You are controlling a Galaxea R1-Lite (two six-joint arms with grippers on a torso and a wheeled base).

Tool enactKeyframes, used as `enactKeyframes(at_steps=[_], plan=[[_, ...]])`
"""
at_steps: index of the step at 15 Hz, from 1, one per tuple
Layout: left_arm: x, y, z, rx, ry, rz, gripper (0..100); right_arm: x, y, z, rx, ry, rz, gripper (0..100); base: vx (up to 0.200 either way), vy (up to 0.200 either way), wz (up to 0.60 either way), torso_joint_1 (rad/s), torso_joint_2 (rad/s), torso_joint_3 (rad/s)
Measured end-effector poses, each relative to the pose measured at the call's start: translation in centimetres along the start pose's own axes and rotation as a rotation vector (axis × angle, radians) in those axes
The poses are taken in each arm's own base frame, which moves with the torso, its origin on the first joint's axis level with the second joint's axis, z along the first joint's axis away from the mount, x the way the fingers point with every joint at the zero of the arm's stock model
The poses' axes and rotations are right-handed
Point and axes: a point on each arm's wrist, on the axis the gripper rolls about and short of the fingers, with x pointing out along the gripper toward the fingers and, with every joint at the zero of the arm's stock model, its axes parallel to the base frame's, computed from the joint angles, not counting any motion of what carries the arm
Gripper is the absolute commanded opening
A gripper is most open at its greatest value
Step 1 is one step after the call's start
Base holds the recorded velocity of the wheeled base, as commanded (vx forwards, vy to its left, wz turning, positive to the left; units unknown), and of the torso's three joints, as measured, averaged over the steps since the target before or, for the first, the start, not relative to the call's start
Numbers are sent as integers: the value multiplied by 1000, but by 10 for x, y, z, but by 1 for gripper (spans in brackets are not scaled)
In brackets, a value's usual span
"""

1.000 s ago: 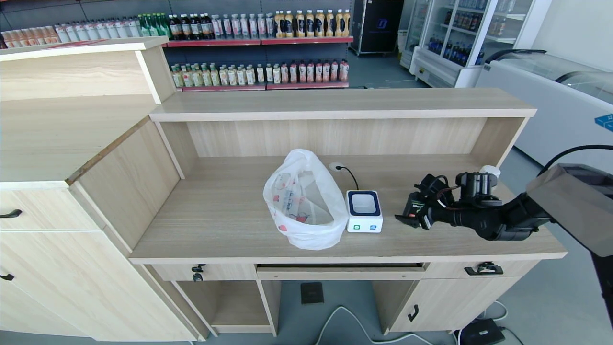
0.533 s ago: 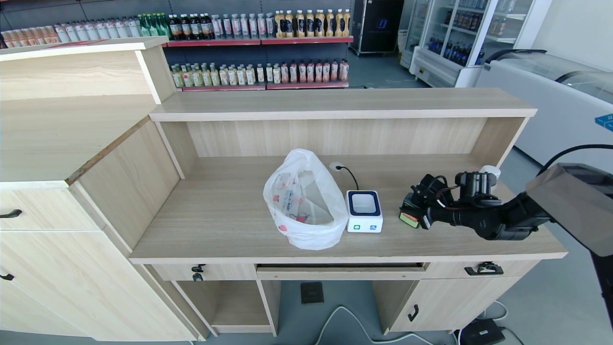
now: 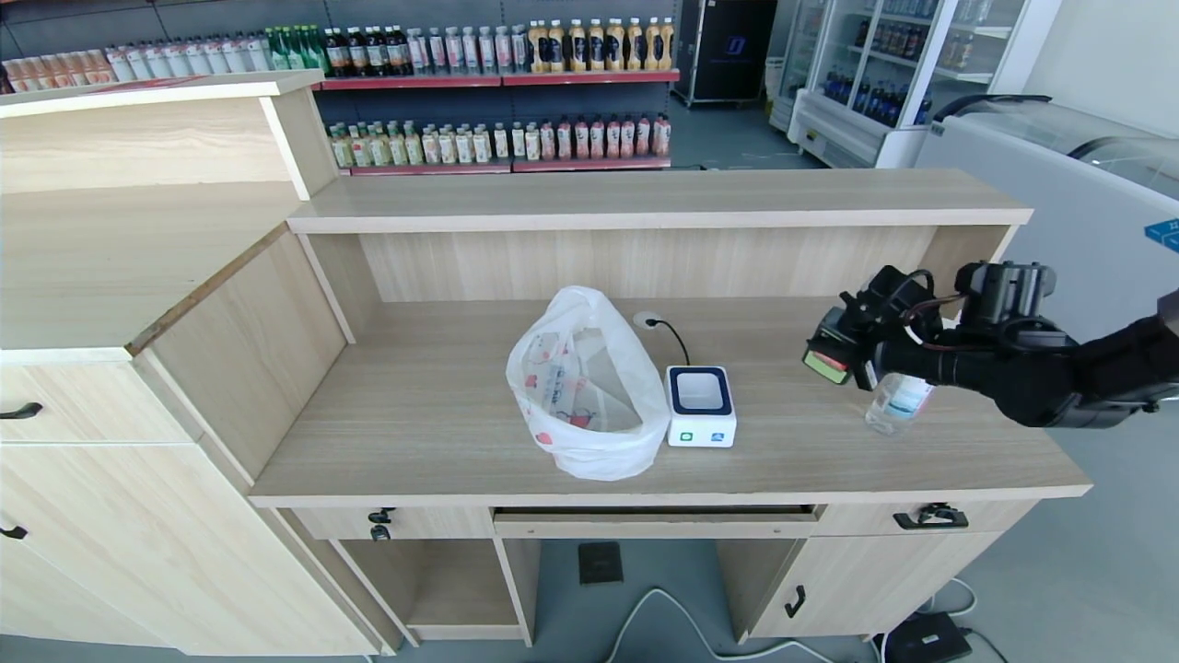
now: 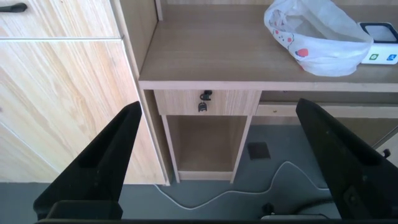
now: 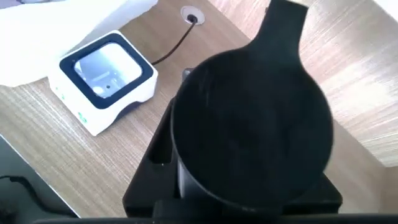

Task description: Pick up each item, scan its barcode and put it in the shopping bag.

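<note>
- green-and-red small pack (image 3: 825,362) is off the wooden tabletop (image 3: 442,405). it looks pinched in the fingers of the right gripper (image 3: 832,354), well to the right of the white box-shaped barcode scanner (image 3: 700,405).
- judging by that, the pick-up of this pack is done. the scan and the drop into the white plastic shopping bag (image 3: 553,368) are left.
- clear plastic bottle (image 3: 895,403) stands on the tabletop under the right arm, likely not yet handled.
- whether the bag holds anything, i cannot tell.
- left gripper (image 4: 219,106) is held above tabletop height in front of the counter, fingers spread wide and empty.
</note>
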Motion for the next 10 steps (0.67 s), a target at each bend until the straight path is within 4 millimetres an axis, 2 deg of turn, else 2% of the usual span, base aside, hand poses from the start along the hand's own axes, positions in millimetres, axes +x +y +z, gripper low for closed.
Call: enactKeyframes(at_steps=[2,3,4,6,8,10], plan=[[0,0,0,0,0,0,100,-41,8,34,-95,-28,-20,0,0,0,0,0,0,0],[0,0,0,0,0,0,100,-61,18,45,-187,-32,-16,0,0,0,0,0,0,0],[0,0,0,0,0,0,100,-84,30,57,-346,-40,-18,0,0,0,0,0,0,0],[0,0,0,0,0,0,100,-117,52,74,-670,-76,-12,0,0,0,0,0,0,0],[0,0,0,0,0,0,100,-135,70,96,-1004,-159,-23,0,0,0,0,0,0,0],[0,0,0,0,0,0,100,-142,94,123,-1353,-294,-45,0,0,0,0,0,0,0]])
